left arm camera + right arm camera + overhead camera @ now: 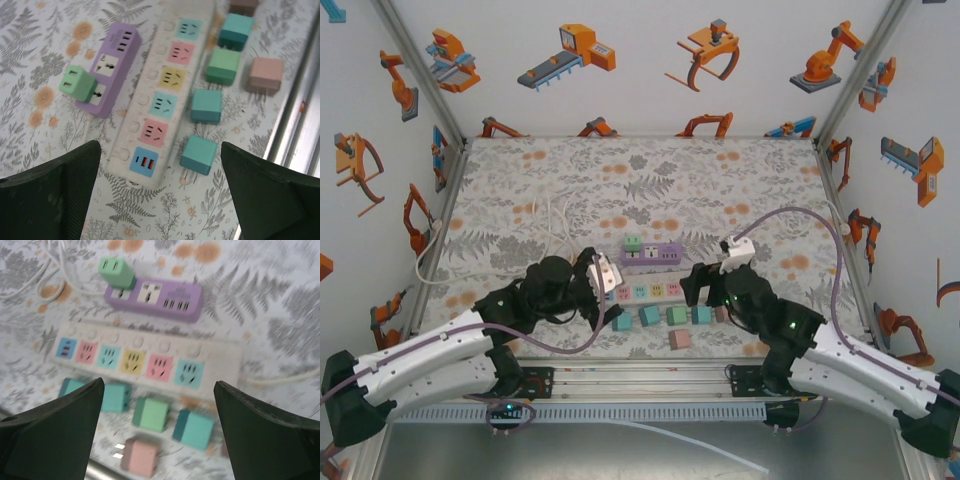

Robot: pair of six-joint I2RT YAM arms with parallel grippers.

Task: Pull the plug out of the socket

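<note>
Top view first: the green plug is seated in the left end of the purple socket, out past the white power strip on the worktop. The left gripper and right gripper both hang over that strip, one at each end. A row of loose plugs lies between them and the arm bases.

Left wrist cam: jaws spread wide with nothing in them, looking down the white power strip. The green plug sits off to the left, well clear of the fingers.

Right wrist cam is a bit blurry, but the jaws are wide here too and carry nothing. The green plug is up top, beyond the strip.

So I'd say this is the approach step and the pull hasn't happened yet. Next move probably needs one gripper to reach over the strip, close on the plug's sides and lift straight up, maybe with the other pinning the purple socket down.
</note>
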